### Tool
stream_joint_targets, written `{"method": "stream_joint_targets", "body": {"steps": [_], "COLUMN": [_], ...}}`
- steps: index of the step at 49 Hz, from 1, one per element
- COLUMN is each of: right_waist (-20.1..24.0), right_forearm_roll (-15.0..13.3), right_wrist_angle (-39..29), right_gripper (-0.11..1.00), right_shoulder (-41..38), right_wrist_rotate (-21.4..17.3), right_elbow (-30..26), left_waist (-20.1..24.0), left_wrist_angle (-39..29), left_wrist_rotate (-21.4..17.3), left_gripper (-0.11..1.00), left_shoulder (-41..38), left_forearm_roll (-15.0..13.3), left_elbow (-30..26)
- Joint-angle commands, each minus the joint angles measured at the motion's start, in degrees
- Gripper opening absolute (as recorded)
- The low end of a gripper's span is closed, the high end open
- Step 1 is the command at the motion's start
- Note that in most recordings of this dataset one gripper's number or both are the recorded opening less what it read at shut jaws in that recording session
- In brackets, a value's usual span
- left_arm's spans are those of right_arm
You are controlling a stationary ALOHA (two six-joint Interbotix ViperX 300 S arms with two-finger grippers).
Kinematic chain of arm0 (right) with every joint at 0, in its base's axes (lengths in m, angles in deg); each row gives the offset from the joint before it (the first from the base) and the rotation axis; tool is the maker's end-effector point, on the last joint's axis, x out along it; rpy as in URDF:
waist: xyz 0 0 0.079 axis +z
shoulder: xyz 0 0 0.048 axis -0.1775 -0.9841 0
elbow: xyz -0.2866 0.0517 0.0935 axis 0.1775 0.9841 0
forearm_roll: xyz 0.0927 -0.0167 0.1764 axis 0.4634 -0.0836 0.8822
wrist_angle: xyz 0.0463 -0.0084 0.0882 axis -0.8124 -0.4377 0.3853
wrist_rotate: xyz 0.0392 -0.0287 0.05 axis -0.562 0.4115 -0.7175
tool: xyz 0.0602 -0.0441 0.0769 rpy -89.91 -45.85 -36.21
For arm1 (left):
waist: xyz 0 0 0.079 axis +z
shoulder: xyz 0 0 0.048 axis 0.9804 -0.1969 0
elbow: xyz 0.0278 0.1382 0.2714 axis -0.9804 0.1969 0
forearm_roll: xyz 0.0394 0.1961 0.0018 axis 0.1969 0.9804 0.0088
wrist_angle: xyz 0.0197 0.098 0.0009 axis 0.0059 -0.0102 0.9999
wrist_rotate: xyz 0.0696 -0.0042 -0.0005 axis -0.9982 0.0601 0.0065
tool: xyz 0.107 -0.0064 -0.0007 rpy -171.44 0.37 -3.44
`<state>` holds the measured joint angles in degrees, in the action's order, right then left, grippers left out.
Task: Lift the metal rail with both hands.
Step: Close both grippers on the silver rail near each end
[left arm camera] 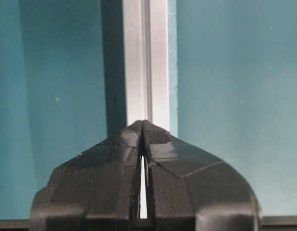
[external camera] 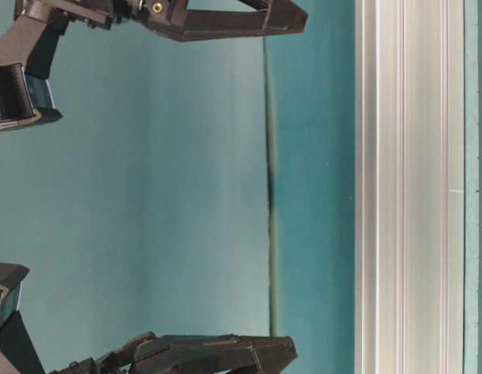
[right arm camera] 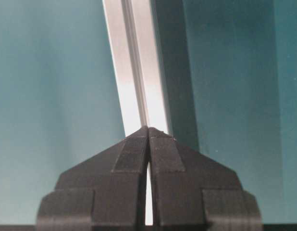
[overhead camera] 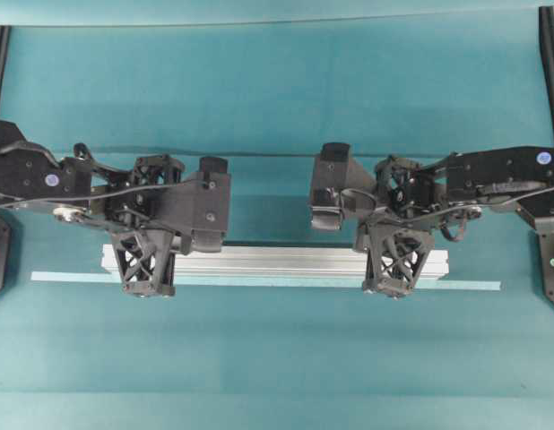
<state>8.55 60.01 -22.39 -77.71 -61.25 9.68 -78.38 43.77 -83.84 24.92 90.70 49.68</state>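
In the left wrist view the left gripper [left arm camera: 142, 126] has its fingertips pressed together at the tip, only a thin slit showing lower down, and nothing sits between them. The right gripper [right arm camera: 148, 130] looks the same in its own wrist view: tips touching, empty. In the overhead view both point toward the lower edge of the frame, the left gripper [overhead camera: 148, 285] at the lower left and the right gripper [overhead camera: 390, 287] at the lower right, each overlapping the metal rail [overhead camera: 277, 262]. The table-level view shows their tips apart from the rail [external camera: 409, 187], not touching it. The rail lies straight across the lower middle of the overhead frame on the teal table [overhead camera: 277, 116]. A pale-green tape strip [overhead camera: 259, 281] runs alongside its lower edge and reaches further out at both ends.
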Motion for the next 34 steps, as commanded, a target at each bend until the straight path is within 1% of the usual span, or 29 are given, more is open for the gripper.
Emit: {"method": "stream_joint_targets", "body": {"steps": [1, 3, 6, 11, 13, 15, 18, 21, 26, 34], "right_waist": [0.35, 0.53, 0.70, 1.49, 1.76, 1.93, 1.93, 2.02, 2.02, 2.02], "right_forearm_roll": [-0.09, 0.00, 0.00, -0.44, -0.70, -0.79, -0.79, -0.79, -0.88, -1.14], "right_wrist_angle": [0.09, 0.00, 0.09, 0.18, 0.26, 0.44, 0.62, 0.70, 0.62, 1.05], "right_gripper": [0.18, 0.28, 0.46, 0.76, 0.85, 0.92, 0.96, 0.96, 0.96, 0.96], "right_shoulder": [-0.62, -0.79, -0.97, -1.49, -1.67, -1.76, -1.93, -2.20, -2.64, -4.13], "right_wrist_rotate": [0.35, 0.26, 0.26, 0.70, 1.23, 1.58, 1.76, 1.76, 1.58, 1.76], "right_elbow": [-0.26, -0.26, -0.26, -0.18, -0.26, -0.18, -0.18, -0.18, -0.18, 0.44], "left_waist": [0.26, 0.35, 0.35, 0.00, -0.18, -0.18, -0.18, -0.35, -0.53, -0.62], "left_wrist_angle": [0.79, 0.97, 1.32, 1.85, 1.85, 1.49, 1.58, 2.02, 2.90, 3.25], "left_wrist_rotate": [0.09, 0.26, 0.35, 0.44, 0.18, 0.00, 0.18, 0.00, 0.26, 0.44], "left_gripper": [0.04, 0.09, 0.23, 0.53, 0.66, 0.78, 0.91, 0.98, 0.94, 0.97], "left_shoulder": [0.26, 0.26, 0.18, 0.18, 0.18, -0.09, -0.35, -0.62, -0.79, -1.85], "left_forearm_roll": [0.09, 0.09, 0.09, 0.09, 0.09, 0.09, 0.09, 0.09, 0.09, 0.09], "left_elbow": [0.00, 0.26, 0.70, 1.32, 1.41, 1.67, 1.93, 2.37, 2.64, 3.08]}}
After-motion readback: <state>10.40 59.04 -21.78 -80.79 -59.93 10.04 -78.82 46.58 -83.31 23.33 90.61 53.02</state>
